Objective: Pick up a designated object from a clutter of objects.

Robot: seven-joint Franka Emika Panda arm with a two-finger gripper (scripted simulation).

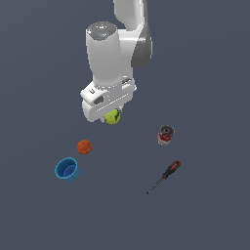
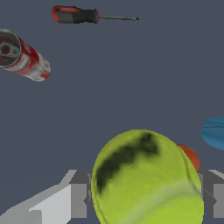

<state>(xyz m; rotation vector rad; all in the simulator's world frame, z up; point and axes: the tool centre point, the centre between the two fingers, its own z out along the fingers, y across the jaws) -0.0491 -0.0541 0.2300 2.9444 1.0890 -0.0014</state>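
- Exterior view: the white arm reaches down over the dark tabletop point(image 1: 205, 73), and its claw point(image 1: 111, 115) is closed around the yellow-green tennis ball point(image 1: 113, 117), which peeks out just under the white hand.
- The ball sits between the fingers, mostly hidden by the hand; from this view alone I cannot tell whether it touches the tabletop.
- Toward the exterior view's left lie the orange-red ball point(image 1: 84, 146) and, just beyond it, the blue cup point(image 1: 67, 169), its mouth facing up.
- Toward the exterior view's right stands the red-labelled can point(image 1: 166, 135), and near it lies the screwdriver point(image 1: 165, 176) with its red-and-black handle, flat on the tabletop.
- Wrist view: the tennis ball point(image 2: 146, 179) fills the space between the grey fingers point(image 2: 78, 197), one on each side and close against it, with a pale seam line across its surface.
- Behind the ball, a sliver of the orange-red ball point(image 2: 190, 156) shows, and the blue cup point(image 2: 214, 132) is cut by the frame edge.
- Farther off are the can point(image 2: 22, 56), seen tilted, and the screwdriver point(image 2: 87, 16).
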